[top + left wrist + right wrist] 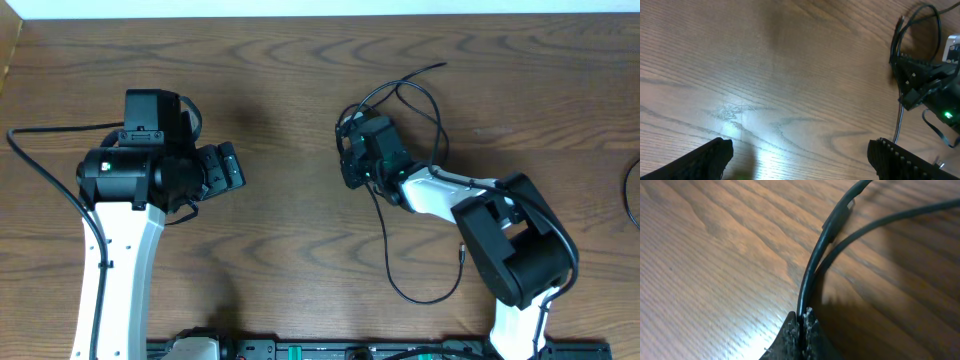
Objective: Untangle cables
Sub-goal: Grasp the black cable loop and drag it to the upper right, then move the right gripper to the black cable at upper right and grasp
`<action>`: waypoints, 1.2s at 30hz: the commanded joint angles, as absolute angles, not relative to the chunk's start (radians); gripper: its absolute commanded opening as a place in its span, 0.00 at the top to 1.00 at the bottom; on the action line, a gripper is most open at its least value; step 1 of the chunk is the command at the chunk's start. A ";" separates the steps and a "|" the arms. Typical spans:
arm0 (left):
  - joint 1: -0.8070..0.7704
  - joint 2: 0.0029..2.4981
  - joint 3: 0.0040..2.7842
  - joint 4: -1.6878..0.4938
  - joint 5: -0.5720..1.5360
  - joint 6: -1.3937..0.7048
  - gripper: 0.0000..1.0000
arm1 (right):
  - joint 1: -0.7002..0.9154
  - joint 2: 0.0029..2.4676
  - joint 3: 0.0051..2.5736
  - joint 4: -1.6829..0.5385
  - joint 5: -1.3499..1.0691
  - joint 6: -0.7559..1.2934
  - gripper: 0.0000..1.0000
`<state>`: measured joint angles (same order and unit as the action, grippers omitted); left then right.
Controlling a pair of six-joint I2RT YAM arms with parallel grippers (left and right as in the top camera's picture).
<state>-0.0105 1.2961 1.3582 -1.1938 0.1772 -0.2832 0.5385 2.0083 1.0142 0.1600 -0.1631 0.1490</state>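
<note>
Thin black cables (432,110) lie in loose loops at the table's middle right, and one strand trails down to a small plug (461,254). My right gripper (347,150) sits at the left end of the loops. In the right wrist view, this gripper (802,319) is shut on one cable (812,270), pinched between its fingertips. A second strand (880,226) runs beside the first. My left gripper (228,168) hovers open over bare wood, well left of the cables. Nothing lies between its fingers (707,159) in the left wrist view, where the cable loop (920,12) shows at far right.
Another black cord (630,190) curves along the table's right edge. A thicker cord (40,165) runs from the left arm at far left. The wooden table (290,60) extends wide between the two arms. A rail with the arm bases (330,350) lines the near edge.
</note>
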 commanded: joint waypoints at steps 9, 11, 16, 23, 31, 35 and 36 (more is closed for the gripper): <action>-0.011 1.292 1.377 -1.195 0.171 -0.266 0.08 | 0.231 1.644 1.186 -0.125 -0.123 0.072 0.99; -0.011 1.292 1.377 -1.195 0.171 -0.266 0.08 | 0.121 1.583 1.266 -0.185 -0.122 0.033 0.99; -0.011 1.292 1.377 -1.195 0.171 -0.266 0.08 | -0.182 1.537 1.425 -0.267 -0.122 -0.002 0.99; -0.011 1.292 1.377 -1.190 0.171 -0.266 0.08 | -0.535 1.541 1.472 -0.300 -0.171 0.014 0.99; -0.011 1.292 1.377 -1.184 0.171 -0.267 0.08 | -0.753 1.637 1.472 -0.352 -0.171 0.014 0.99; -0.011 1.292 1.377 -1.188 0.171 -0.267 0.08 | -0.793 1.720 1.472 -0.353 -0.170 0.046 0.99; -0.011 1.292 1.377 -1.189 0.171 -0.267 0.08 | -0.801 1.740 1.472 -0.355 -0.170 0.068 0.99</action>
